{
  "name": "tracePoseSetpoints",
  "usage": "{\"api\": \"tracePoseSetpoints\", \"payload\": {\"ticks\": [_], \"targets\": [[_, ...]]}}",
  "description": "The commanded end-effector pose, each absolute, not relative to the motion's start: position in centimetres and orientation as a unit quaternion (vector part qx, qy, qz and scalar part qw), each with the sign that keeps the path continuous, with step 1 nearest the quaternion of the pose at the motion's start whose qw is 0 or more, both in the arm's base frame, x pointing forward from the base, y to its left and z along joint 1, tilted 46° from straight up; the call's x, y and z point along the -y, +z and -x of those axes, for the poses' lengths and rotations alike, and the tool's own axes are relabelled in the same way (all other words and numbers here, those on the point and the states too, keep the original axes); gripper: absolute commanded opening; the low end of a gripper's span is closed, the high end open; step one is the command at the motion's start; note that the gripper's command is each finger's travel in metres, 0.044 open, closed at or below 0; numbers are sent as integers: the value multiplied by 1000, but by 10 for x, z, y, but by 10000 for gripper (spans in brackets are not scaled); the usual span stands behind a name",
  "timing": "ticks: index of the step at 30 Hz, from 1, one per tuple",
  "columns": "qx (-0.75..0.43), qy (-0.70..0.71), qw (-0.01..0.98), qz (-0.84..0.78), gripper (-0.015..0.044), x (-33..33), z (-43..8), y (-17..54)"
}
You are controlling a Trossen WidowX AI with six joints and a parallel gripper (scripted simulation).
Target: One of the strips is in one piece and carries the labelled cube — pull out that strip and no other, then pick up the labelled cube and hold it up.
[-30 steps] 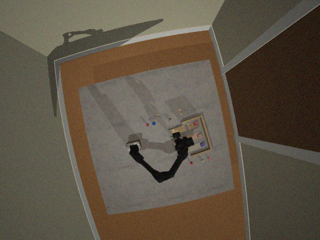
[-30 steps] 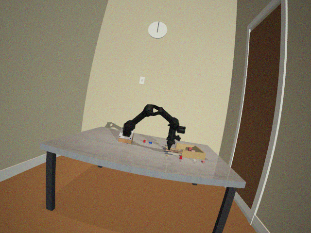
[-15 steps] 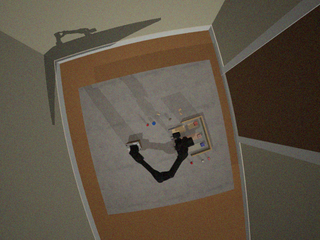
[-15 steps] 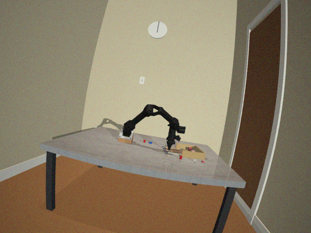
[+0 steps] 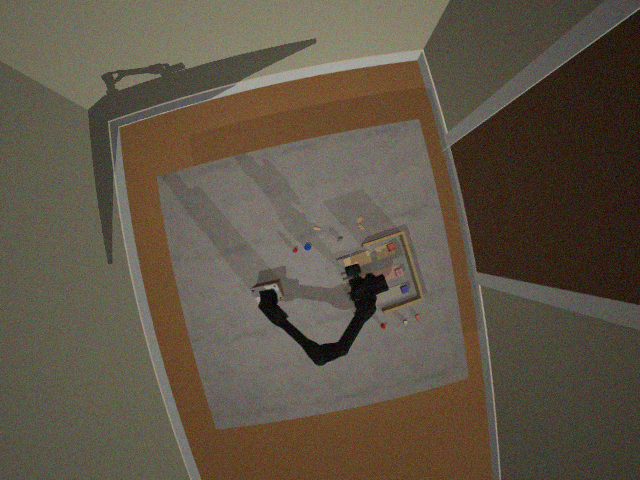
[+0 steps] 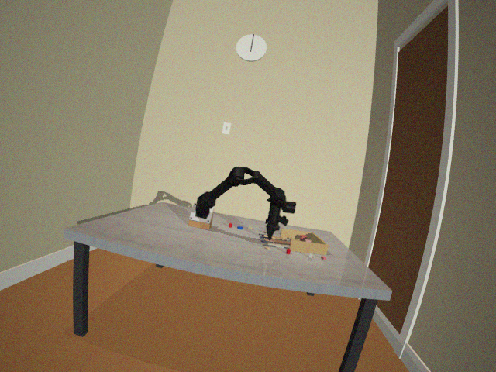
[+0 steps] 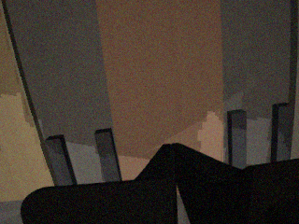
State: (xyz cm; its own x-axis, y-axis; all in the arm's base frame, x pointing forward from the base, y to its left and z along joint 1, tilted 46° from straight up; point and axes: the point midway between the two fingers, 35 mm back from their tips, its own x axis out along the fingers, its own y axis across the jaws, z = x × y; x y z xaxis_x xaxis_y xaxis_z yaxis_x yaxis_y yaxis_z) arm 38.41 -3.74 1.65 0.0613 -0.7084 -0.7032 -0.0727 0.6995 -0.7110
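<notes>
Looks pinched tight at the gripper [image 5: 353, 290] [image 6: 270, 237] [image 7: 171, 152], with nothing held. Points down over the near part of the middle strip [image 5: 383, 273] [image 7: 161, 70], by the way it fills the wrist view. Seems best to think of that strip as a road: runs from the side of the arm's base [image 5: 282, 290] [image 6: 199, 225] out into the tray [image 5: 413, 264] [image 6: 309, 246]. Likely needs a pull back along that line, toward the base, not across it. Leads out to the pink cube [image 5: 398, 271], near the far end, well apart from the gripper and inside the tray. Can't tell which cube has the label; can't be sure this strip is whole, either. Might drag the wrong strip if picked by guess.

Shows in the top view: the red cube [image 5: 391, 246] to one side and the blue cube [image 5: 404, 288] to the other. Shows no cube at all in the wrist view, but does show dark pegs [image 7: 109, 159] [image 7: 237, 140] on both sides of the strip. Hides the tips behind the arm in the top view; shows them low by the strips in the outside view.
</notes>
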Motion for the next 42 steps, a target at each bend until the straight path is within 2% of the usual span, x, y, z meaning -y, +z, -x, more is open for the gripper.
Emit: {"api": "tracePoseSetpoints", "payload": {"ticks": [1, 42], "targets": [[-642, -241, 661, 306, 0, 39, -385, 15], [-643, -240, 660, 307, 0, 46, -334, 15]]}}
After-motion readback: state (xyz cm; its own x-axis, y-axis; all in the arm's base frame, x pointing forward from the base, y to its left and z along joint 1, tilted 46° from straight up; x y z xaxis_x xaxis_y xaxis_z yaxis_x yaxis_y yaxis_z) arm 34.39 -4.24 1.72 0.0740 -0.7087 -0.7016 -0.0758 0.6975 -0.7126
